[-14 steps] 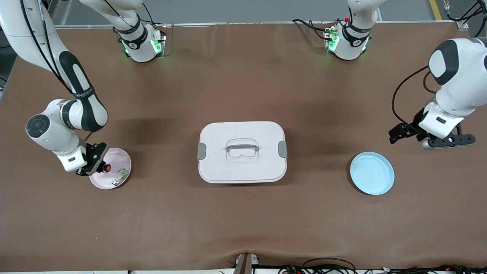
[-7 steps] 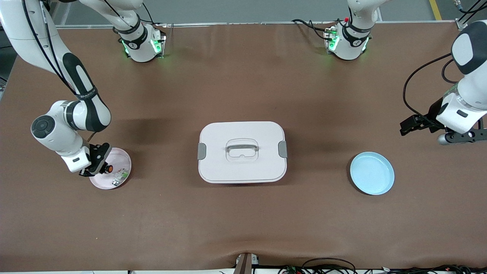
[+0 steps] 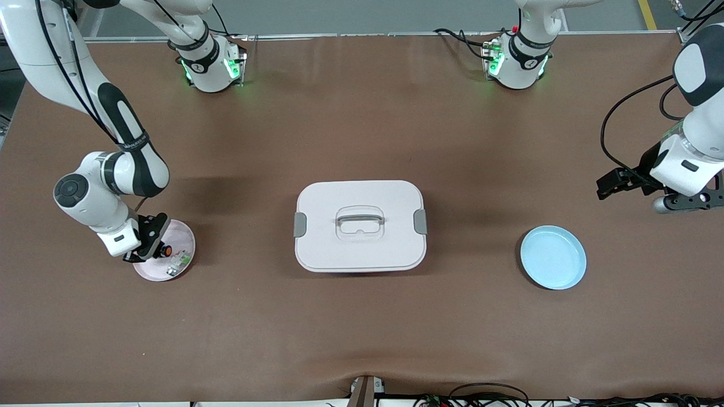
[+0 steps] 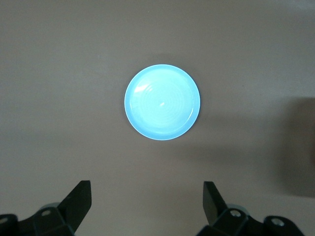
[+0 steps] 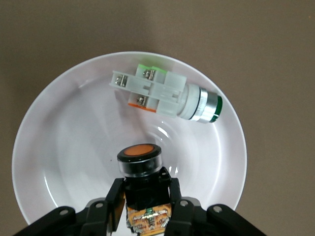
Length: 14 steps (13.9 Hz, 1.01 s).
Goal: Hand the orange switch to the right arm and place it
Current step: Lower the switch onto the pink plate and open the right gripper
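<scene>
Over the pink dish [image 3: 182, 242], the orange switch [image 5: 141, 169] is pinched on its side in the right hand [image 5: 145, 204] for placing; at three o'clock, the left hand [image 4: 146, 202] waits wide near the blue plate [image 3: 553, 257].

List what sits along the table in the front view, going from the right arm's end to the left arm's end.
right gripper shut on the orange switch over the pink plate → white-and-green part on that plate → white lidded box → blue plate → left gripper, open, above the table
</scene>
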Tool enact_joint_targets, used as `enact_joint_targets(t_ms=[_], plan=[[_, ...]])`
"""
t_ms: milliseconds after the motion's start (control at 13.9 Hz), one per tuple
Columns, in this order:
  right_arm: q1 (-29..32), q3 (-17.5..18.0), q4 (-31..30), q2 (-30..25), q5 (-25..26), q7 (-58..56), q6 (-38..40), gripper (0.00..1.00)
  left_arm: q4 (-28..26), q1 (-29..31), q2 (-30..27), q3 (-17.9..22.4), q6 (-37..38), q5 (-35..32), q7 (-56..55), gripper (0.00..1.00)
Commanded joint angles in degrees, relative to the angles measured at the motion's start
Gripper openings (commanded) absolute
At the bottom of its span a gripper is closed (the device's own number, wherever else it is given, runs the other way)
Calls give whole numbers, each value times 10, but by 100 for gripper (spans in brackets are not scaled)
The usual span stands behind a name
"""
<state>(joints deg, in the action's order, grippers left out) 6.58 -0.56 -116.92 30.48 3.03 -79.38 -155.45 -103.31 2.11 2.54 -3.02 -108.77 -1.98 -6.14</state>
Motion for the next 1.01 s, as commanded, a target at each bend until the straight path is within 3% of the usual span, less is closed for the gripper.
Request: enact_joint_targets(t_ms=[0, 144, 431, 575, 935], plan=[[4, 2, 1, 3, 14, 20, 1, 100, 4, -12, -10, 14, 18, 0, 3, 100], [1, 2, 5, -2, 11, 33, 15, 100, 4, -13, -9, 14, 19, 2, 3, 100], [0, 3, 53, -38, 11, 76, 157, 100, 4, -14, -9, 18, 19, 13, 3, 100], [1, 3, 79, -52, 10, 139, 235, 100, 4, -15, -10, 18, 19, 13, 3, 100], [6, 5, 97, -117, -6, 339, 331, 100, 29, -32, -12, 35, 54, 12, 7, 100]])
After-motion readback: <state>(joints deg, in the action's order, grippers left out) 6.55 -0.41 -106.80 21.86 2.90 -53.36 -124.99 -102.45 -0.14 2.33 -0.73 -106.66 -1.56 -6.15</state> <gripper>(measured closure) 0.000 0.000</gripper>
